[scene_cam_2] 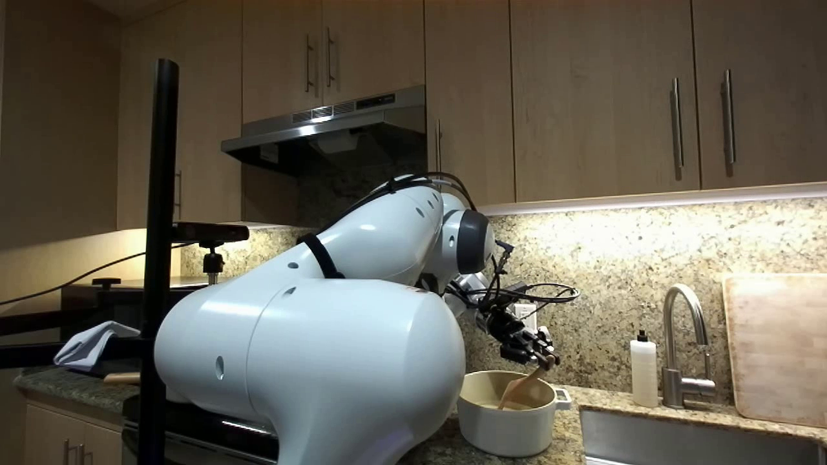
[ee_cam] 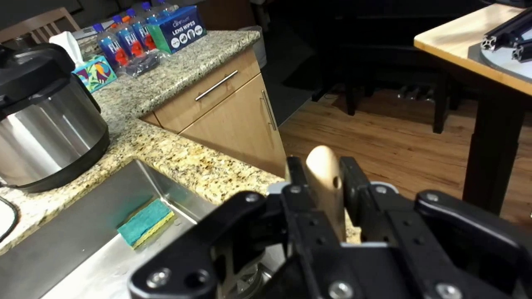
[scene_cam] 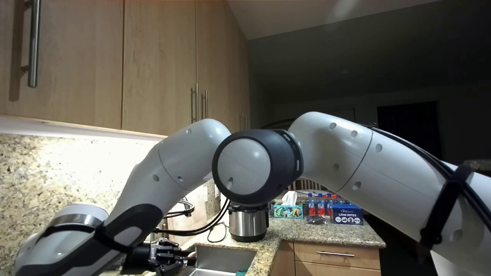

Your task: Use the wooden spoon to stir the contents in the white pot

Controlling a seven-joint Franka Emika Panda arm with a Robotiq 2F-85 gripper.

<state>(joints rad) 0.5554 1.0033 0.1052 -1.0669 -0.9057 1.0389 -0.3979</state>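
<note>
A white pot with a pale handle stands on the counter in an exterior view. Slanting down into it is the wooden spoon, its lower end inside the pot against the cream interior. My gripper is just above the pot's rim on the sink side, shut on the upper handle. In the wrist view the spoon's rounded handle end pokes up between the black fingers. The gripper also shows low in an exterior view, where the pot is hidden. What the pot contains cannot be made out.
The steel sink lies beside the pot, with a faucet and soap bottle behind it. A green sponge rests in the sink. A silver cooker stands past the sink; a cutting board leans on the wall.
</note>
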